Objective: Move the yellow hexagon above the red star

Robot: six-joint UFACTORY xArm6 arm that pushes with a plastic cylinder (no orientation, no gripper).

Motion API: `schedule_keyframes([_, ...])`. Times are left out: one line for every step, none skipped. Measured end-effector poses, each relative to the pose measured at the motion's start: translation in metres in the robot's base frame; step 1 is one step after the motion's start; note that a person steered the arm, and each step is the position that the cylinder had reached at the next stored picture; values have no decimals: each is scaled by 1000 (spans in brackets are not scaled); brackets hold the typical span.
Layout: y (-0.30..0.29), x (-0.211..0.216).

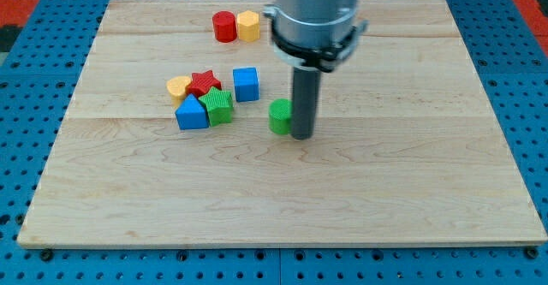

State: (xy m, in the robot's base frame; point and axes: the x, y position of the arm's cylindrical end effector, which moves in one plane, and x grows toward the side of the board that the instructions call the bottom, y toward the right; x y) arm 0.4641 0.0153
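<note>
My tip [302,136] has no fingers and touches the green block [279,116]; circle right of the far yellow hexagon [248,26], then push it left above the red star [204,83].

On the wooden board [282,199], two blocks sit touching near the view's top: the red cylinder [224,26] on the left, the yellow hexagon [248,26] on the right. Below them, well apart, lies a cluster. The yellow block [178,86] touches the red star [204,83] on its right; the blue cube [246,84] stands just right of the star. The blue block [191,113] and green star [219,106] lie side by side below the red star. The green cylinder [279,116] sits right of the cluster, with the rod's tip [301,136] touching its right side
</note>
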Motion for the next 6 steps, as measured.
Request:
schedule_keyframes([-44,-20])
schedule_keyframes([-74,-32])
schedule_keyframes([-46,-28])
schedule_keyframes([-6,-39])
schedule_keyframes([32,-85])
schedule_keyframes([44,-146])
